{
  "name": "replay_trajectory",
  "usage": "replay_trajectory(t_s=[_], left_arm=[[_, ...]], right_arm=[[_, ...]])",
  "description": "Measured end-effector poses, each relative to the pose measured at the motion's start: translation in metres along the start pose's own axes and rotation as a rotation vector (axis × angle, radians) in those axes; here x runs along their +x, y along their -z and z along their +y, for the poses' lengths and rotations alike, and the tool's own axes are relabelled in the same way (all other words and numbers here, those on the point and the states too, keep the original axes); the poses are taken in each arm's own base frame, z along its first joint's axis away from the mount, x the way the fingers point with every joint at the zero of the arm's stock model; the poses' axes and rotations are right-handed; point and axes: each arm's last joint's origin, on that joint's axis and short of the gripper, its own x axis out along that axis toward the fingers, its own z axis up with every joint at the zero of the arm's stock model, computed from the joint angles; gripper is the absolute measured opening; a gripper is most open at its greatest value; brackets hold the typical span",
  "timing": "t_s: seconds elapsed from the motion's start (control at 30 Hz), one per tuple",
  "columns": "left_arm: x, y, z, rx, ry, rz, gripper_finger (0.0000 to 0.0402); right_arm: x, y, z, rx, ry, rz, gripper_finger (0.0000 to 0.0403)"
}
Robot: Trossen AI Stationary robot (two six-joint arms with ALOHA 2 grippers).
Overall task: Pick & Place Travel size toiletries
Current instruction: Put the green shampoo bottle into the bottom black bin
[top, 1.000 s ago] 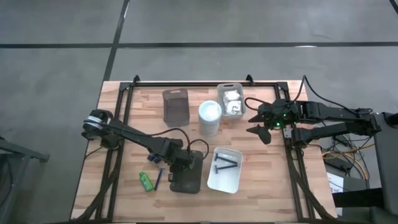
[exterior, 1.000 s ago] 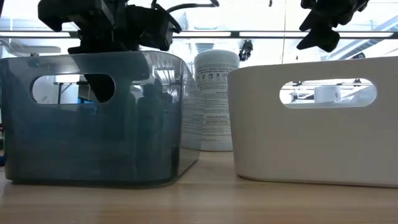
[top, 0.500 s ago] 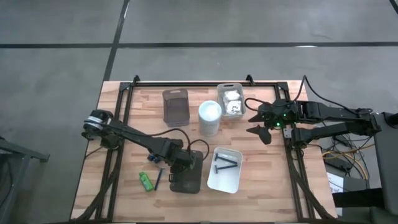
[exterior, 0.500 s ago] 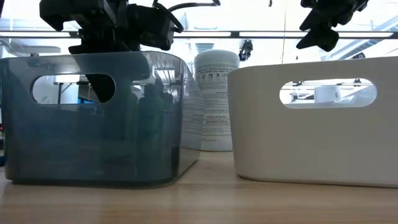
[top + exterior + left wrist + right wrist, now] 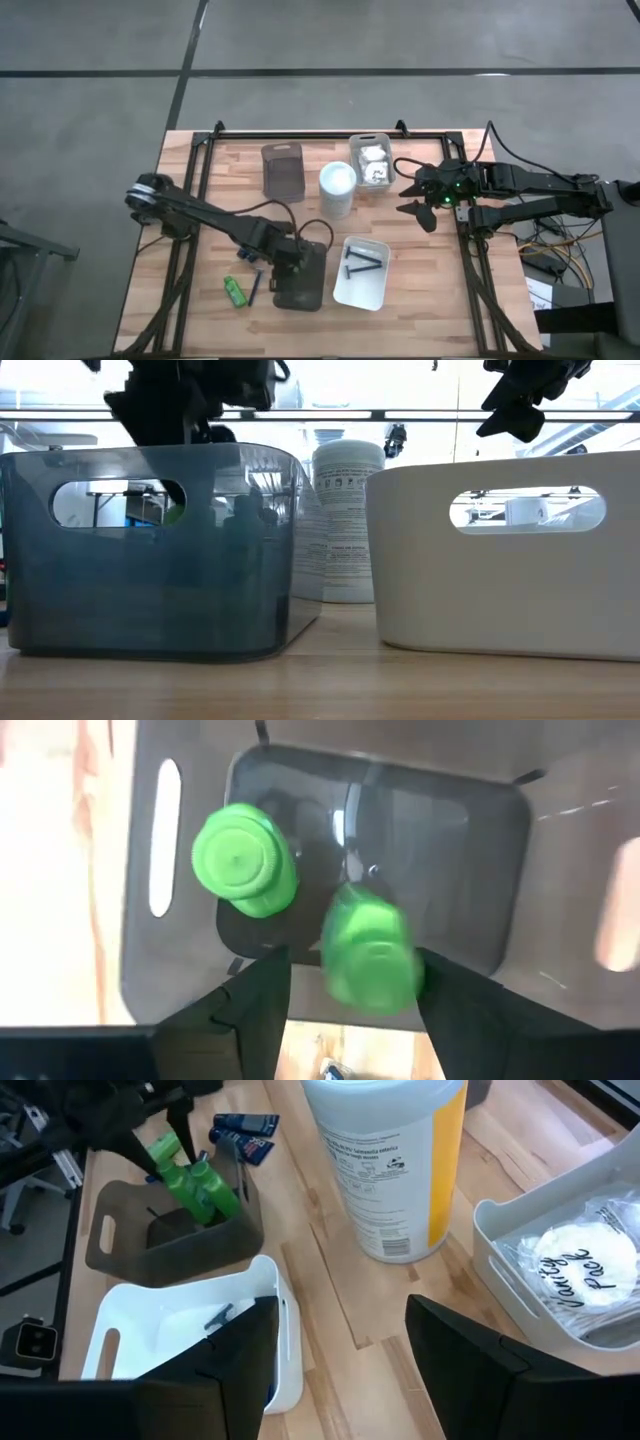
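Note:
My left gripper (image 5: 350, 1010) hangs open, pointing down, over the dark grey tray (image 5: 318, 290) near the table's front. Two bright green bottles lie inside this tray. One (image 5: 243, 860) stands with its cap up. The other (image 5: 370, 955) is blurred, below and between my fingers, with a gap beside it. A third green bottle (image 5: 233, 291) and two navy tubes (image 5: 255, 285) lie on the table left of the tray. My right gripper (image 5: 412, 197) hovers open at the far right with nothing in it.
A white tray (image 5: 380, 292) with two dark razors (image 5: 362, 262) sits right of the grey tray. Behind stand a tall white cylinder (image 5: 338, 190), a clear tray (image 5: 355, 165) holding white packets (image 5: 590, 1270), and another grey tray (image 5: 282, 170). Bare wood lies at the front right.
My left gripper has gone up a little, but not clear of the grey tray. In the low view its finger still shows through the tray's handle hole. A green bottle shows there too, in the tray.

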Motion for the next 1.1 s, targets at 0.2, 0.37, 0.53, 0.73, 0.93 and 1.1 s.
replay_trajectory(t_s=[0.2, 0.37, 0.53, 0.73, 0.93, 1.1], left_arm=[[-0.025, 0.004, 0.001, 0.003, 0.038, -0.066, 0.0211], [-0.058, 0.013, 0.004, -0.038, 0.072, -0.136, 0.0210], [-0.101, 0.034, 0.008, -0.132, 0.139, -0.254, 0.0209], [-0.122, 0.070, 0.007, -0.204, 0.216, -0.284, 0.0209], [-0.110, 0.102, 0.001, -0.344, 0.262, -0.198, 0.0208], [-0.085, 0.128, -0.005, -0.669, 0.293, -0.002, 0.0209]], right_arm=[[0.000, 0.000, 0.000, 0.000, -0.001, -0.001, 0.0223], [0.000, 0.000, 0.000, 0.003, -0.002, -0.004, 0.0235], [0.000, 0.000, 0.000, 0.005, -0.002, -0.004, 0.0246], [0.000, -0.001, 0.000, 0.004, -0.002, -0.006, 0.0255], [0.000, -0.001, 0.000, 0.025, -0.003, -0.006, 0.0256], [0.000, -0.001, 0.000, 0.055, -0.003, -0.006, 0.0241]])
